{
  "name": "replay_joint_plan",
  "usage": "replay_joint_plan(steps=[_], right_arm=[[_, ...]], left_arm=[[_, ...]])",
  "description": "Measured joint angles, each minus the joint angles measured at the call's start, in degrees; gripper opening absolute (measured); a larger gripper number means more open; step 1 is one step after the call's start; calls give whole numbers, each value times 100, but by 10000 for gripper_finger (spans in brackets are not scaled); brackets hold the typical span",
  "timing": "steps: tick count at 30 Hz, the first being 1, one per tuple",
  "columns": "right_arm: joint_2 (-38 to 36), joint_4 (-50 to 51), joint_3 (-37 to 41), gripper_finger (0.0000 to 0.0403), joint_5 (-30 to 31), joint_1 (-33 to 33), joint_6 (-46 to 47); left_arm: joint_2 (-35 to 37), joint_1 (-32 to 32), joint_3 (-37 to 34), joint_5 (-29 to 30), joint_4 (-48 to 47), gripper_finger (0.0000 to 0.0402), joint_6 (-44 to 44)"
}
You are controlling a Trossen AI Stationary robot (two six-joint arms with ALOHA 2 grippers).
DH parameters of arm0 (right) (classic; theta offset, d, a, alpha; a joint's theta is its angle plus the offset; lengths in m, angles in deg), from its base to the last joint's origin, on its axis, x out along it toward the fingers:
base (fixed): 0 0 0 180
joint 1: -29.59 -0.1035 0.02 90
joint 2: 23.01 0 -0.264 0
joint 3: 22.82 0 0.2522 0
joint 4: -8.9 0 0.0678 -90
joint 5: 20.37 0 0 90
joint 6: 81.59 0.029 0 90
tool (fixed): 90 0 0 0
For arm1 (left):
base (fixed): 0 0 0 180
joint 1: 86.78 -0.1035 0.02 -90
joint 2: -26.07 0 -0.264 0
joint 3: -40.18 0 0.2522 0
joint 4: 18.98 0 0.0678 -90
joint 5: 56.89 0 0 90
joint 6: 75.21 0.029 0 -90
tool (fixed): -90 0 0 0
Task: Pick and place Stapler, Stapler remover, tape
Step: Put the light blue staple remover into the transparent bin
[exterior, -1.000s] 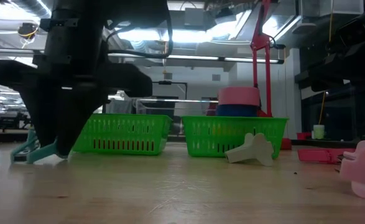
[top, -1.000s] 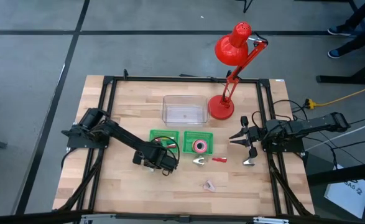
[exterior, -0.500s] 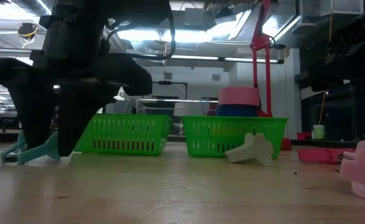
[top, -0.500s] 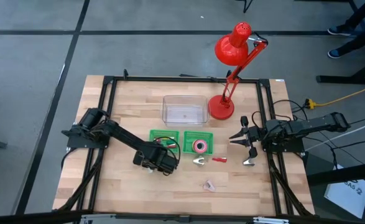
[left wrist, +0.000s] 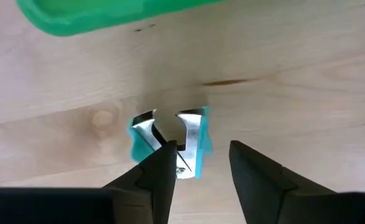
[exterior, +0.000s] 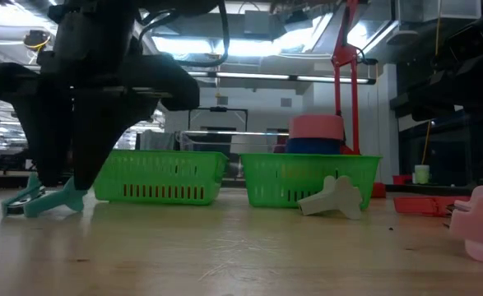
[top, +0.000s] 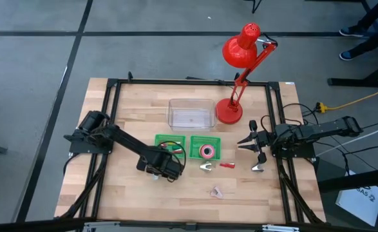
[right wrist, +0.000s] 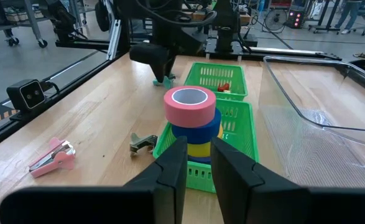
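Observation:
A teal staple remover (left wrist: 170, 146) lies on the wood just in front of the left green basket (top: 169, 145), also seen in the low view (exterior: 39, 200). My left gripper (left wrist: 201, 152) points down over it, open, with part of the remover showing in the gap and part beneath one finger. Several tape rolls (right wrist: 191, 118) are stacked in the right green basket (top: 205, 147). A grey staple remover (top: 206, 167) and a pink staple remover lie on the table. My right gripper (right wrist: 198, 163) waits at the table's right edge, narrowly open, with nothing between its fingers. My left gripper points down at the teal remover, which lies flat on the table. One fingertip (left wrist: 166, 163) stands over the remover's edge (left wrist: 183, 167) and hides it there. I cannot tell whether the finger touches it.
A clear plastic bin (top: 190, 113) and a red desk lamp (top: 237, 77) stand at the far side. A small red object (top: 226, 165) lies beside the grey remover. The left basket holds small items (right wrist: 222, 87). Bare wood lies along the near edge.
My left gripper has opened where it stands and let go of the teal staple remover. The remover has settled flatter on the table and shifted slightly. My right arm has kept still.

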Motion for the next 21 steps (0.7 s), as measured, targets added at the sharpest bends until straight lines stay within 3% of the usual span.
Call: replay_joint_plan(steps=[21], right_arm=[[0, 0, -1, 72, 0, 0, 0]], left_arm=[[-208, 25, -35, 220, 157, 140, 43]])
